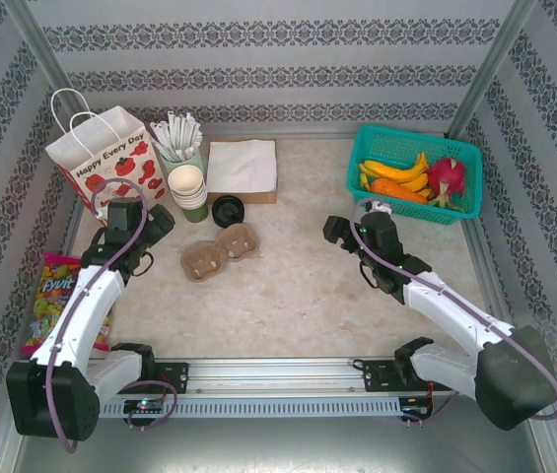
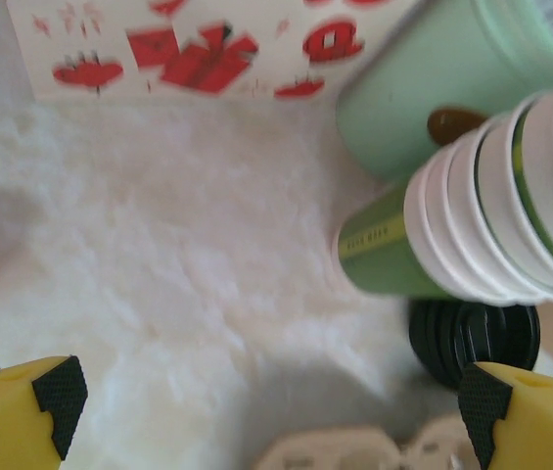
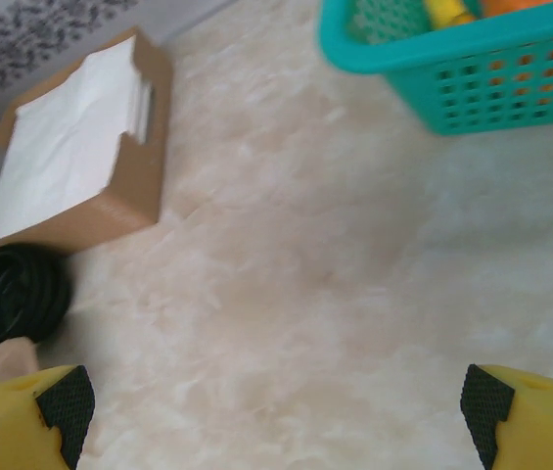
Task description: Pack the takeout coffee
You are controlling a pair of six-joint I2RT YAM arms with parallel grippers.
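Two tools ready: left gripper (image 2: 271,397) and right gripper (image 3: 276,401) hang jaws apart, empty, either side of the pulp carrier (image 1: 220,251). Beyond it the takeout coffee cups (image 1: 190,189) stand stacked, black lids (image 1: 227,210) just beside. Paper bag (image 1: 105,153) rear-left, probably the destination.

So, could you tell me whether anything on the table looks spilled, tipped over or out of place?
Nothing looks spilled or damaged. The cup stack, paper bag and fruit basket stand upright. Only the candy bag stands out: it seems to overhang the table's left edge.
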